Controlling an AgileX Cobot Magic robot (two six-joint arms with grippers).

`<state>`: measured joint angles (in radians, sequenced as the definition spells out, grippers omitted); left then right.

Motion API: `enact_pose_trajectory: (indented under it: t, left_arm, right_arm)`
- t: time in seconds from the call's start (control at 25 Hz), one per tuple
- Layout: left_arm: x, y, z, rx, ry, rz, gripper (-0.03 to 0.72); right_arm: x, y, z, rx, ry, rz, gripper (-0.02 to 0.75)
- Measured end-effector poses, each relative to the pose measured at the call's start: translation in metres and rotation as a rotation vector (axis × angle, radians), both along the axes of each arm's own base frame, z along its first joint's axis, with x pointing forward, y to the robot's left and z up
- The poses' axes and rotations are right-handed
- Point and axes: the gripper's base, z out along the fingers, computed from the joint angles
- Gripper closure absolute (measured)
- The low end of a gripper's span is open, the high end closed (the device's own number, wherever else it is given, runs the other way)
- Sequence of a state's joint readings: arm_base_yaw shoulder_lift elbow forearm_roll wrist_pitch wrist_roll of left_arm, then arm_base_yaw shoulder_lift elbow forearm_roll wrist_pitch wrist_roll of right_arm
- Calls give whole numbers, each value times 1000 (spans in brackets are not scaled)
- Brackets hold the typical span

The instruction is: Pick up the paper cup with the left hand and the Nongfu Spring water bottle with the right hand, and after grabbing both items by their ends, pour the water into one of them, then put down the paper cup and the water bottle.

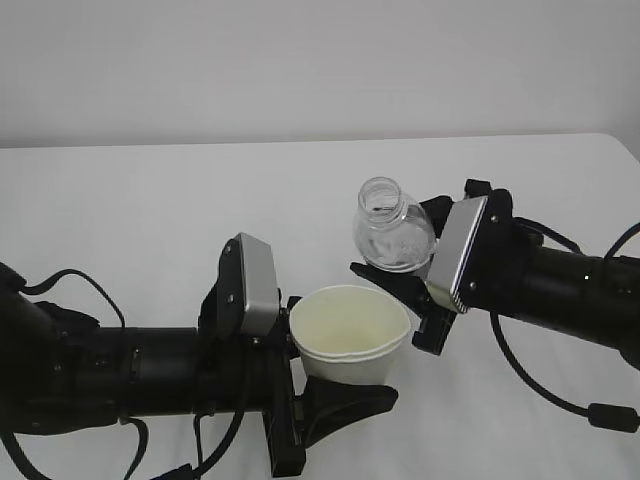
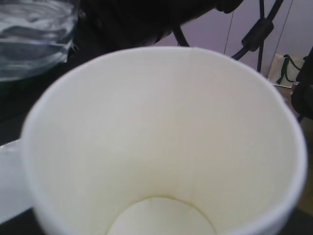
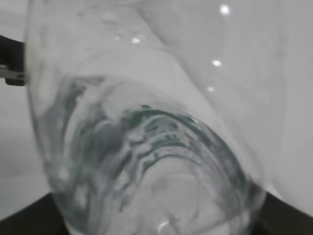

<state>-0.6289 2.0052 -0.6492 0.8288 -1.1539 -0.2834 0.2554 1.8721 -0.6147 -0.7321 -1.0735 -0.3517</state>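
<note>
- A pale cream paper cup [image 1: 349, 333] with a rolled rim sits low and centre in the exterior view, gripped near its base between the part-open jaws of the left hand [image 1: 300, 385], which reaches in from the lower left of the frame.
- The left wrist view looks straight into the cup [image 2: 161, 142]; its inside walls and round bottom show bare and dry.
- Just above and right of the cup, the right hand [image 1: 425, 300] has its jaws spread about the lower body of the Nongfu Spring water bottle [image 1: 392, 228], a small clear ribbed bottle with no cap.
- The bottle tilts, its long axis leaning up and left, the open mouth pointing to the upper left of the frame, above the cup's far rim but not touching it.
- The right wrist view shows the bottle [image 3: 146, 147] from its upper side, green label tint blurred through the plastic; whether water remains inside cannot be told.
- Both rest above a white table [image 1: 150, 210].
</note>
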Motion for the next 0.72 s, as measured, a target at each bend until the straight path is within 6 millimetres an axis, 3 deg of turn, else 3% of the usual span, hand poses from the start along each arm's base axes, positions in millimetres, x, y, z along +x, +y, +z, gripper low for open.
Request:
enact_pose_trajectory:
  t: [0.72]
  left_arm:
    - [0,0,0,4,-28,-1,226]
  right_arm:
    - [3,-2,4,-112,-210,-3,281]
